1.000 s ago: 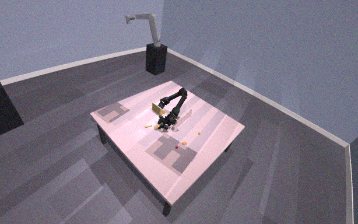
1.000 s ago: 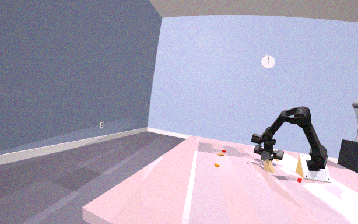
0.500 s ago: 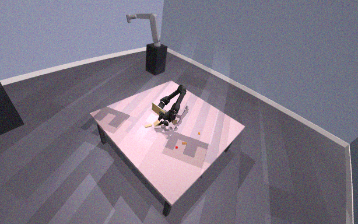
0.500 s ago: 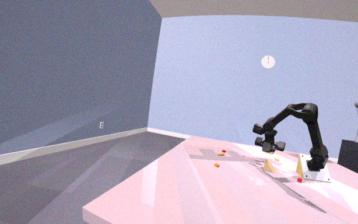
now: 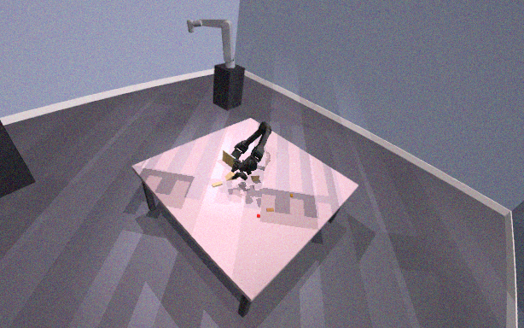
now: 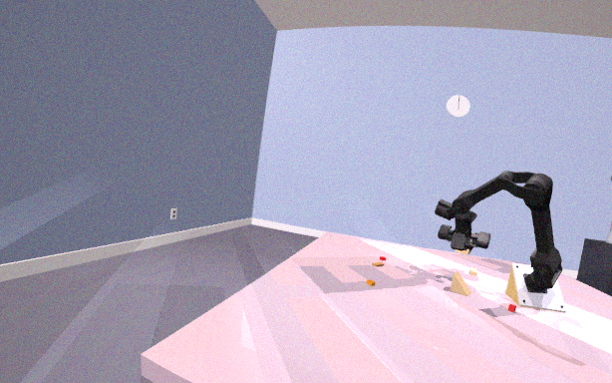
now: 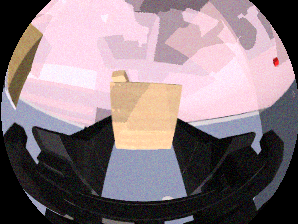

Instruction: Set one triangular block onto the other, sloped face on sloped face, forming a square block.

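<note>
The black parallel-jaw end effector [image 6: 463,244] is seen pinching a tan triangular wooden block [image 7: 144,117], which is gripped between its jaws and carried above the pale pink tabletop [image 6: 309,319]. In the wrist view the held block is framed by the two dark fingers, with the tabletop visible beyond it. In the exterior view only a small tan tip of this block is visible beneath the end effector.

A second tan triangular block [image 6: 459,284] is observed resting on the tabletop, below and slightly in front of the end effector and apart from it. A tall tan wedge-shaped panel [image 6: 512,285] is noted beside the white base plate [image 6: 545,299] of the black arm [image 6: 540,219]. Small red [image 6: 511,308] and orange pieces [image 6: 370,282] are scattered well apart on the tabletop.
</note>
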Robot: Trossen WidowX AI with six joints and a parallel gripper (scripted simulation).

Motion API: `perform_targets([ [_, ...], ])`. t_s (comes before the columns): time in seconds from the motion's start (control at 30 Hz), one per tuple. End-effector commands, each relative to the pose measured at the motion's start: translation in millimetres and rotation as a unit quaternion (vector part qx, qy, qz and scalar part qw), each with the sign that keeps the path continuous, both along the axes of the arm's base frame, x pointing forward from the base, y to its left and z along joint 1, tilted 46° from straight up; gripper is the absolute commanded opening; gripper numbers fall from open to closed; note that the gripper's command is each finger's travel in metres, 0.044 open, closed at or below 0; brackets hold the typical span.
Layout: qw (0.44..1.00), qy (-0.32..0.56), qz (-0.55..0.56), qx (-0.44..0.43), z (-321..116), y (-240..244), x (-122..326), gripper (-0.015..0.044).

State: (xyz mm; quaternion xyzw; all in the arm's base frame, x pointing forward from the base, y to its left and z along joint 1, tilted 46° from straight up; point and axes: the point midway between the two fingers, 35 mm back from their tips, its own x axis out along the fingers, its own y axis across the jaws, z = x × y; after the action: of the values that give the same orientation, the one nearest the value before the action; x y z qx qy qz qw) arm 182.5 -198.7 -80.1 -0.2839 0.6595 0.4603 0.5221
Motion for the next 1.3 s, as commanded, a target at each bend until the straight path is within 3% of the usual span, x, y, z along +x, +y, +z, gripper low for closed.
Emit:
perform_targets([
  [0.0, 1.0, -0.002, 0.003, -0.005, 2.4, -3.4, 1.6, 0.0],
  [0.63, 0.964, 0.031, -0.262, 0.041, -6.1, -4.1, -5.8, 0.0],
  [1.27, 0.832, 0.108, -0.536, 0.09, -8.6, -11.2, -10.6, 0.0],
])
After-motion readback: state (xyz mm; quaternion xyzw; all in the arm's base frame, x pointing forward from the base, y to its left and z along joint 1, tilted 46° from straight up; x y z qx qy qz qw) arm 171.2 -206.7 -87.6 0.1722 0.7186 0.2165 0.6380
